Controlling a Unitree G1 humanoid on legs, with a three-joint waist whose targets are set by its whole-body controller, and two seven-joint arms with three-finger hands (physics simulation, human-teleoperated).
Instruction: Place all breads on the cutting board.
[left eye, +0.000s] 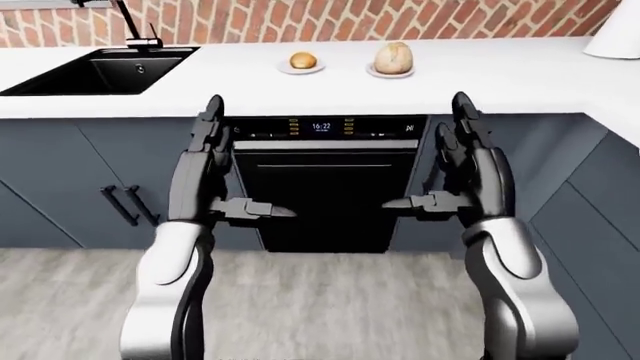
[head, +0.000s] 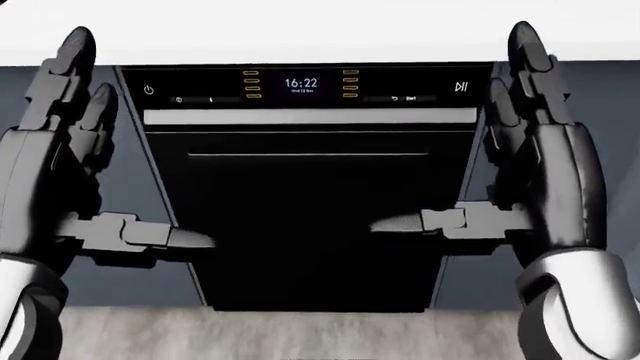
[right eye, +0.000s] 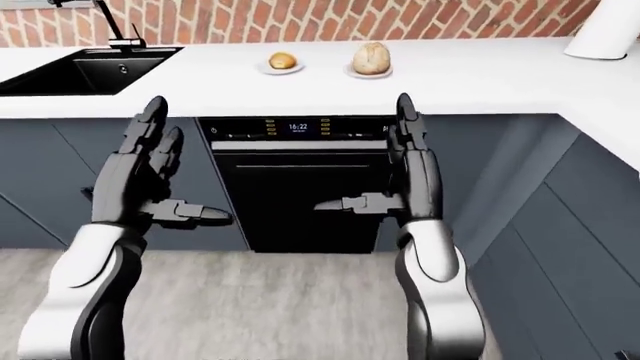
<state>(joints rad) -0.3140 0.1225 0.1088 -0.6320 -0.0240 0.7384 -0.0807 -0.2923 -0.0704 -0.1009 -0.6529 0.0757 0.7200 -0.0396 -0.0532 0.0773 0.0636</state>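
Both hands are raised with nothing in them, palms turned inward: the left hand (left eye: 205, 176) and the right hand (left eye: 465, 176) each have their fingers spread and the thumb jutting toward the middle. This looks like a carrying-ready pose while the robot stands off from the white surface (left eye: 480, 75), not a reach, since neither hand is near any bread.

The breads sit at the top of the left-eye view, on the surface above the black oven (left eye: 325, 184). A small round bun (left eye: 303, 60) rests on a little plate (left eye: 301, 69); just beside it, to the view's right, a larger pale loaf (left eye: 393, 57) rests on its own plate (left eye: 390, 73). Each plate holds one bread only.

No cutting board shows in any view, so by my reckoning the task has not begun. A black sink (left eye: 100, 71) lies at the upper left, its basin too dark to tell what is in it.
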